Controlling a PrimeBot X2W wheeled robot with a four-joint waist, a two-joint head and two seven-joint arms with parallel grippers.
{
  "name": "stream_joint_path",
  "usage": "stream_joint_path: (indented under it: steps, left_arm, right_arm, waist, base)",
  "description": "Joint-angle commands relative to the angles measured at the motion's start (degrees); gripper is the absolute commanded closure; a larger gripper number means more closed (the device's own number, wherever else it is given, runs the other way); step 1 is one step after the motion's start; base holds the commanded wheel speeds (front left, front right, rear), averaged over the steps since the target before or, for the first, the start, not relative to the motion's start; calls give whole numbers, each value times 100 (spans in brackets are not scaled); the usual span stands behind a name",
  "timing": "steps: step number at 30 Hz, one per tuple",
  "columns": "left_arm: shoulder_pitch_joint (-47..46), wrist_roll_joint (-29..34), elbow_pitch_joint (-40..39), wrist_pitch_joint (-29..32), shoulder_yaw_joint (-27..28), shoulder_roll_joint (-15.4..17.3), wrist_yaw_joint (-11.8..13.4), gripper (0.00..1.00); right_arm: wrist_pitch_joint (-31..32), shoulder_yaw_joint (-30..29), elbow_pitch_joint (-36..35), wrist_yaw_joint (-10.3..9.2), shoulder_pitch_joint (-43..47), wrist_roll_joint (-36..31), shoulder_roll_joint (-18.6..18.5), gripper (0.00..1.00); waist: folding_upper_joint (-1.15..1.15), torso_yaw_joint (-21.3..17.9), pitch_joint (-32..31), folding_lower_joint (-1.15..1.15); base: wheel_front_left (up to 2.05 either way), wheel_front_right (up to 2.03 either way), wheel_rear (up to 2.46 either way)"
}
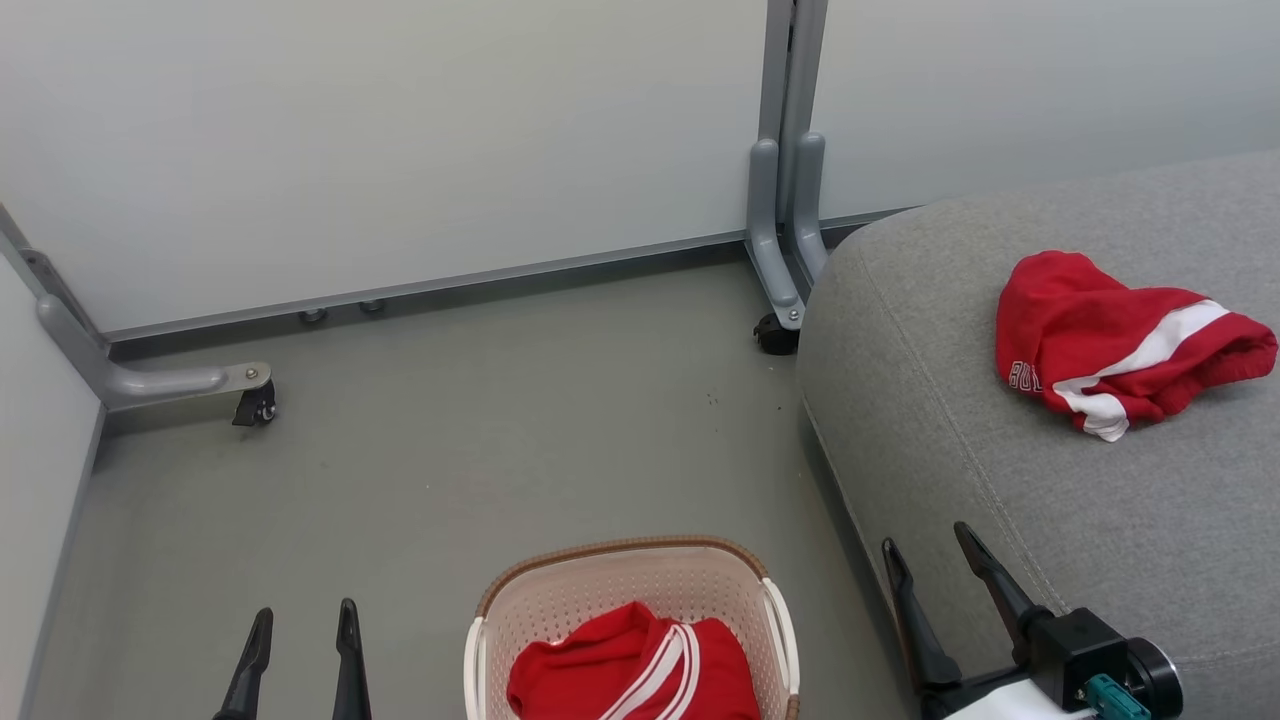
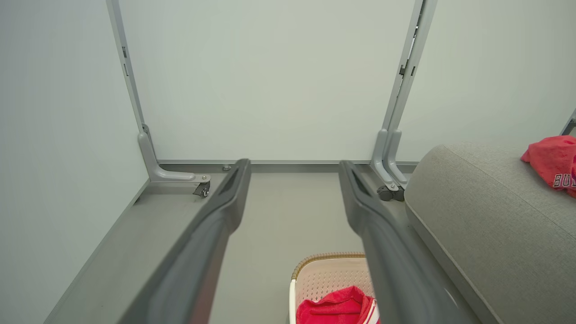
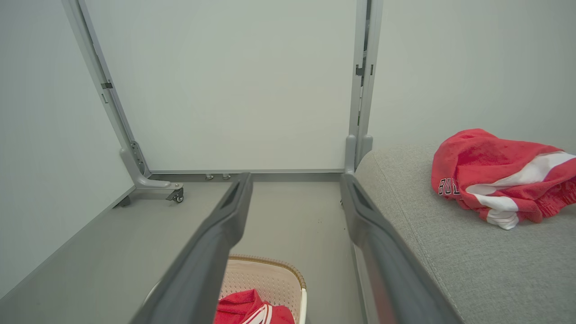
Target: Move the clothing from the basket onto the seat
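A cream perforated basket [image 1: 780, 625] with a brown rim stands on the floor at the bottom centre and holds a red garment with white stripes [image 1: 630, 670] [image 2: 335, 306] [image 3: 245, 310]. A second red garment with white stripes [image 1: 1120, 345] [image 3: 495, 177] [image 2: 553, 164] lies crumpled on the grey seat [image 1: 1000, 480] at the right. My left gripper [image 1: 303, 622] hangs open to the left of the basket, holding nothing. My right gripper [image 1: 930, 550] is open beside the seat's front edge, to the right of the basket, and holds nothing.
Pale partition panels close off the back and left. Their grey feet with castors [image 1: 255, 400] [image 1: 775, 335] stand on the grey floor [image 1: 450, 450]. The seat's left side runs to the right of the basket.
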Motion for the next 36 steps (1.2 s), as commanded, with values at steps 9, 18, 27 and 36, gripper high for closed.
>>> stream_joint_path:
  steps: [9, 18, 27, 36]
  left_arm:
    - [-54, 79, 6, 0, 65, 6, -41, 0]
    - [-285, 305, 203, 0, 31, 7, -165, 0]
    - [-1347, 404, 792, 0, -197, 161, -293, 0]
    - [-2966, -153, 1761, 0, -1633, 842, -298, 0]
  right_arm:
    - [-18, -9, -31, -4, 31, -16, -14, 0]
    - [-18, -72, -167, -4, -117, 60, -13, 0]
    - [-18, -25, -564, -4, -779, -110, -12, 0]
    - [-18, -153, -1024, -4, -1818, -299, -12, 0]
  waist:
    - [0, -49, 19, 0]
    - [0, -140, 263, 0]
    - [0, -276, 1410, 0]
    - [0, -309, 2838, 0]
  base:
    - [0, 0, 0]
    - [0, 0, 0]
    - [0, 0, 0]
    - [0, 0, 0]
